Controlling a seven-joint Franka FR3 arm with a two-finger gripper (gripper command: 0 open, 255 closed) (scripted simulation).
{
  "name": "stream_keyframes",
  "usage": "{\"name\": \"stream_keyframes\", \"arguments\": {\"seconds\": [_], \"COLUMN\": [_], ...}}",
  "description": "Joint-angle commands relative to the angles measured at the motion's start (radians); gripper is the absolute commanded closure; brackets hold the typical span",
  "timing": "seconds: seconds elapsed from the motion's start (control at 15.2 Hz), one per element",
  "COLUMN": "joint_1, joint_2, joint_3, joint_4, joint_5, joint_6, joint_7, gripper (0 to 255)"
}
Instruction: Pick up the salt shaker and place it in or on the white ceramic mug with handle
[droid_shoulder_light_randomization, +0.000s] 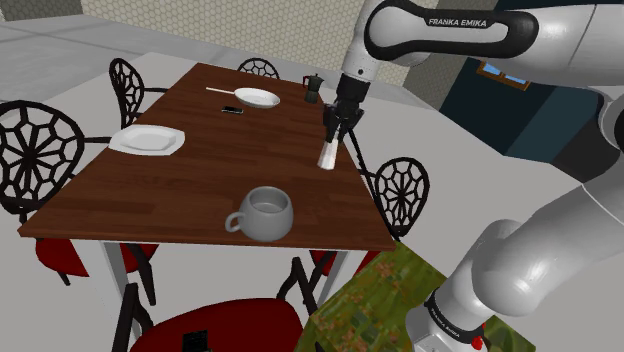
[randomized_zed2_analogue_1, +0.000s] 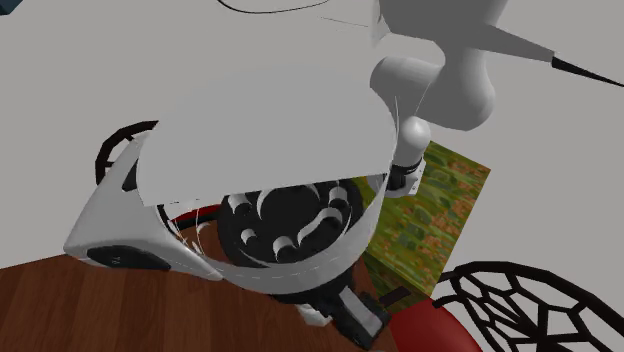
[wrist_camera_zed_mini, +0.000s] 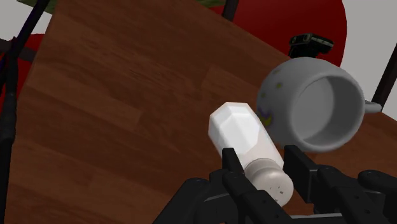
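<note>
The fingers grasp the white shaker at its capped end, holding it tilted over the wooden desk; the grey mug stands apart.

A white arm link with a dark ringed joint hangs close. Its black lower end sits at a brown wooden tabletop's edge. Just beside that end is a red seat cushion, with a black lattice chair back past it and a green-patterned box stand behind.
</note>
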Motion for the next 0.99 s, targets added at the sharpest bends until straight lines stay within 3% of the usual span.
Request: {"name": "stream_keyframes", "arguments": {"seconds": [0.0, 0.86, 0.92], "joint_1": [0.018, 0.139, 0.139], "joint_2": [0.020, 0.240, 0.239], "joint_3": [0.028, 0.194, 0.194], "joint_4": [0.025, 0.308, 0.293], "joint_5": [0.008, 0.005, 0.006], "joint_6": [-0.001, -0.035, -0.021], "joint_7": [0.045, 0.338, 0.337], "gripper": [255, 255, 255]}}
